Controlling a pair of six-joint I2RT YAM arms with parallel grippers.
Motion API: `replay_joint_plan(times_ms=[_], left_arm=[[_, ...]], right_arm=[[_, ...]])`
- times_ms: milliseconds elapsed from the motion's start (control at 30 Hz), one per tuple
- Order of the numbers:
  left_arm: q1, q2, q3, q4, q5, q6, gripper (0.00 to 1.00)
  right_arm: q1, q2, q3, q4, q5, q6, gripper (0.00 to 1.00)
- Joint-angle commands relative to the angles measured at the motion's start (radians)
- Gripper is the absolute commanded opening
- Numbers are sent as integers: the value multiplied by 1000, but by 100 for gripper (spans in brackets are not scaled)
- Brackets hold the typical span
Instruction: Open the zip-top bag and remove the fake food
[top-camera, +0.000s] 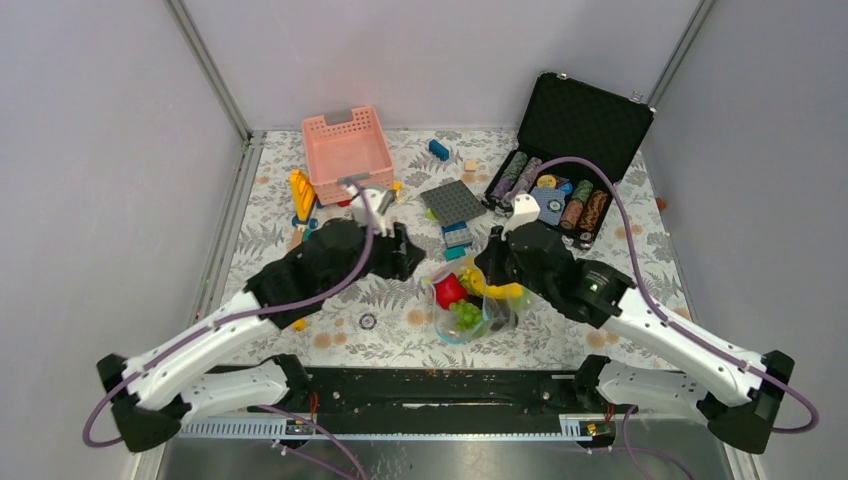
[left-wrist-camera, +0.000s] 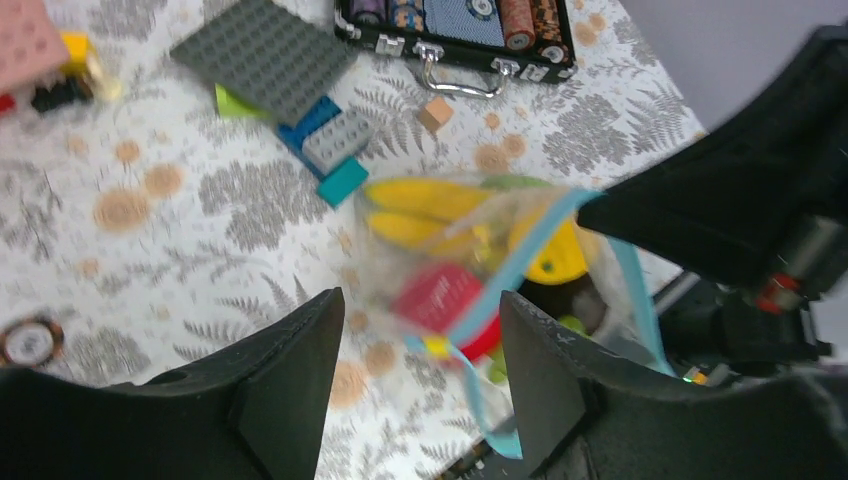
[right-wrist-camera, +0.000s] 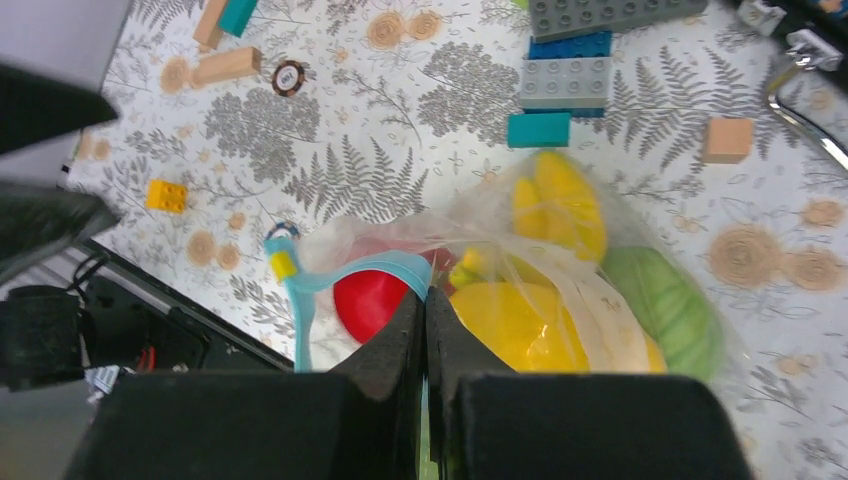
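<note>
The clear zip-top bag (top-camera: 478, 318) lies near the table's front edge, its light-blue zipper strip (right-wrist-camera: 300, 300) gaping. Fake food fills it: a red tomato (right-wrist-camera: 365, 302), yellow bananas (right-wrist-camera: 560, 200), a yellow mango (right-wrist-camera: 515, 322) and a pale-green piece (right-wrist-camera: 668, 300). My right gripper (right-wrist-camera: 425, 296) is shut on the bag's blue strip at the mouth. My left gripper (left-wrist-camera: 420, 350) stands open just left of the bag. The blurred blue strip (left-wrist-camera: 500, 300) and red tomato (left-wrist-camera: 440, 300) show between its fingers (left-wrist-camera: 300, 380), which grip nothing.
A pink basket (top-camera: 347, 150) stands at the back left and an open black chip case (top-camera: 570, 150) at the back right. A grey baseplate (top-camera: 453, 202) with bricks lies between them. A poker chip (top-camera: 368, 321) and small blocks (right-wrist-camera: 228, 65) lie left of the bag.
</note>
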Motion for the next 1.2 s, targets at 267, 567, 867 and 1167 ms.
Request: replay_joint_plan(times_ms=[267, 567, 867, 1167], left_arm=[[2, -334, -363, 105, 123, -519, 52], [-34, -197, -418, 265, 133, -615, 52], [-41, -39, -407, 307, 94, -650, 51], [-84, 41, -434, 357, 38, -743, 72]], right_arm=[[27, 104, -16, 292, -62, 125, 0], [28, 44, -105, 350, -80, 143, 0], [28, 9, -147, 365, -86, 141, 0], [28, -3, -162, 381, -87, 137, 0]])
